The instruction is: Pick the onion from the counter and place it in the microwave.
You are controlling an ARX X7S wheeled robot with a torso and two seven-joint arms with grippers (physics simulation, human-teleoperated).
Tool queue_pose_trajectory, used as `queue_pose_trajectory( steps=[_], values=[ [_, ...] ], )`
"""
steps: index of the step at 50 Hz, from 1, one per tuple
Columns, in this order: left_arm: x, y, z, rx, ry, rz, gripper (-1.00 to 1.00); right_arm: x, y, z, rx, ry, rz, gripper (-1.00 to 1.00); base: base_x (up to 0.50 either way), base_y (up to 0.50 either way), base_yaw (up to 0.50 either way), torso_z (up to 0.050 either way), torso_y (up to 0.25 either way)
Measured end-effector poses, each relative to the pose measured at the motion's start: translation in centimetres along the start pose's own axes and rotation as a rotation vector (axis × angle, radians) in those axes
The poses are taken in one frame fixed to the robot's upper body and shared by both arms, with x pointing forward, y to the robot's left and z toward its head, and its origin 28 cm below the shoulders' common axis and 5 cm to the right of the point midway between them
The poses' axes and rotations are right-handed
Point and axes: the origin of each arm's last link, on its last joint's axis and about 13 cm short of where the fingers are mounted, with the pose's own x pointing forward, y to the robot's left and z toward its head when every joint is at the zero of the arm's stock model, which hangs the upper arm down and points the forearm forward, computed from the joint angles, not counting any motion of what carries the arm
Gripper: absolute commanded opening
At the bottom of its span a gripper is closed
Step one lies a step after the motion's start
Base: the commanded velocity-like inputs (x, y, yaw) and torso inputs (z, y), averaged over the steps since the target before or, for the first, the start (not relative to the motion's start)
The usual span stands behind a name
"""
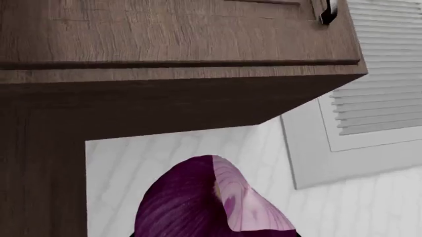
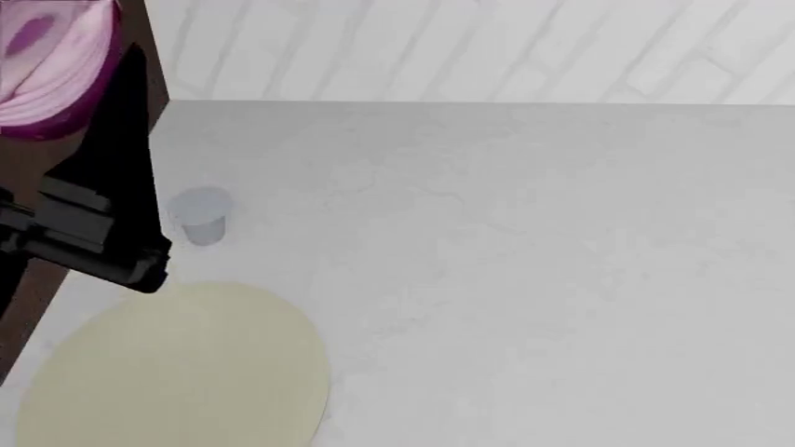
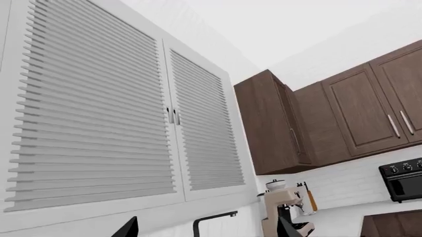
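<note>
The onion (image 2: 44,65) sits high at the head view's upper left corner, lifted well above the bench (image 2: 497,261), magenta with a pale pink face. Below it hangs the dark body of the left arm (image 2: 93,247), whose black pincer is holding the onion; the onion is clearly off the bench and just above the arm. In the left wrist view the onion (image 1: 207,202) fills the near edge, close to the camera, with the underside of a brown wood cabinet (image 1: 165,74) above it and a white louvred shutter (image 1: 382,89) beside that cabinet.

On the bench, a small grey cup (image 2: 199,216) stands upright just beside the arm, and a round cream disc (image 2: 186,368) lies flat near the cup, on the side toward the robot. A white tiled wall (image 2: 497,47) rises behind the bench.

The right pincer does not show in the head view. The right wrist view looks up at white shutter doors (image 3: 132,113), brown upper cabinets (image 3: 329,118), a cream coffee machine (image 3: 280,207) and a black oven (image 3: 402,180); only two dark tips at its lower edge may belong to that pincer, so its state cannot be told.

The microwave is in none of the views.
</note>
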Motion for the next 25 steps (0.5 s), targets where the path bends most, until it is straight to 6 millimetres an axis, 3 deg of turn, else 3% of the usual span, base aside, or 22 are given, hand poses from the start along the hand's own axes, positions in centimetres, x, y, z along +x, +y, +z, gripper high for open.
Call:
queue_pose_trajectory(
  steps=[25],
  values=[
    [7.2,1.3,8.8,0.160,-0.195,0.042,-1.00,-0.1,-0.1,-0.1,0.023,0.006,-0.002,1.00,0.00,0.00,0.00,0.000,0.000]
  ],
)
